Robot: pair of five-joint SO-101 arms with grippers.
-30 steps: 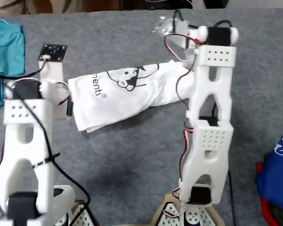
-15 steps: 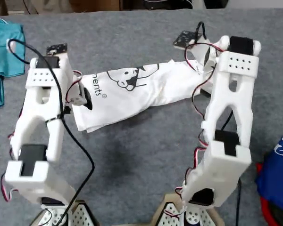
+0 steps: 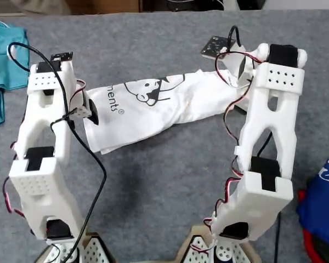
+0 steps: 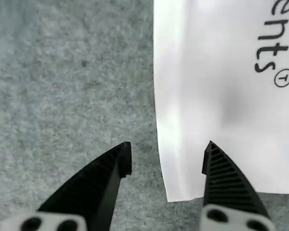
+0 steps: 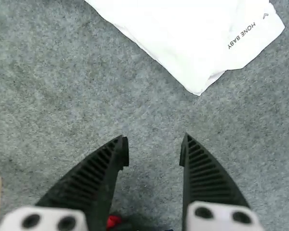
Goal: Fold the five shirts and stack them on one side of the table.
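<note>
Claws: left claw (image 4: 168, 147) is hovering wide open and empty, straddling the white shirt (image 3: 153, 104) edge | right claw (image 5: 154, 139) is gaping empty over the table (image 3: 153, 192) beside its other end | white shirt is lying half-folded mid-table | teal shirt (image 3: 5, 55) and blue shirt (image 3: 321, 203) are waiting at opposite edges; most folding and stacking is likely remaining.

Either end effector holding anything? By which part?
Nothing held: left end effector is open over the white shirt edge; right end effector is open over the table beside the shirt's corner.
</note>
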